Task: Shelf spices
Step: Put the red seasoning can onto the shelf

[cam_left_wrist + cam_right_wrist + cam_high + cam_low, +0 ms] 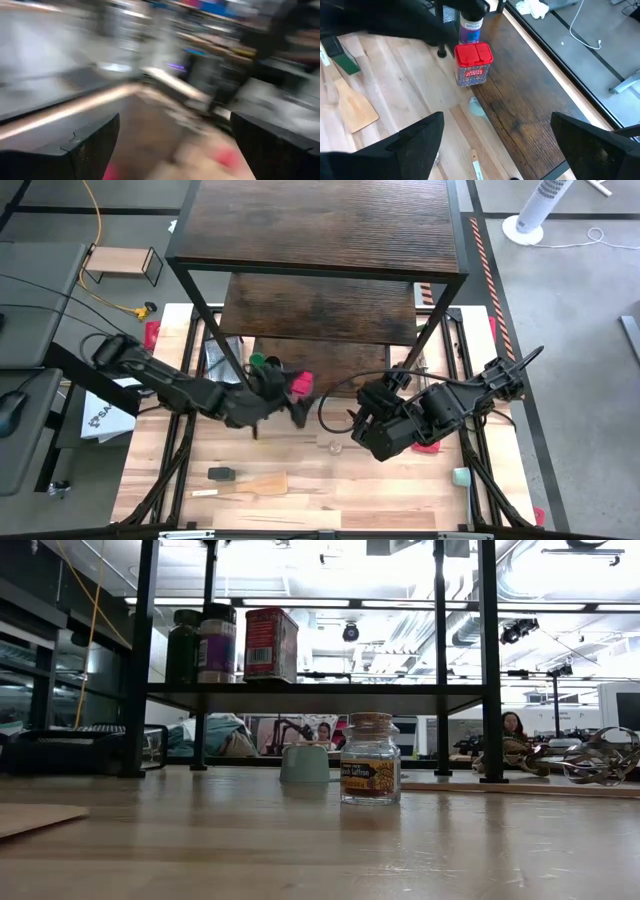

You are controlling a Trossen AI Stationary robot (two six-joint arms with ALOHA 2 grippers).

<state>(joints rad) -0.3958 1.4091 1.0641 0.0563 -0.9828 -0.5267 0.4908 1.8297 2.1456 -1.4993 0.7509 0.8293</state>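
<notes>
Red tin (473,64) at shelf (520,90) edge (upright)

Dark grained wood shelf (320,220)

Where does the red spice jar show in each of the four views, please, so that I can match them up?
High view: the red spice jar at the picture's centre, at the shelf's front.
Low view: the jar upper left, on the dark shelf board.
Left wrist view: too blurred to tell.
Right wrist view: the jar upper centre.
Shared landmark: the dark shelf board under it.
</notes>
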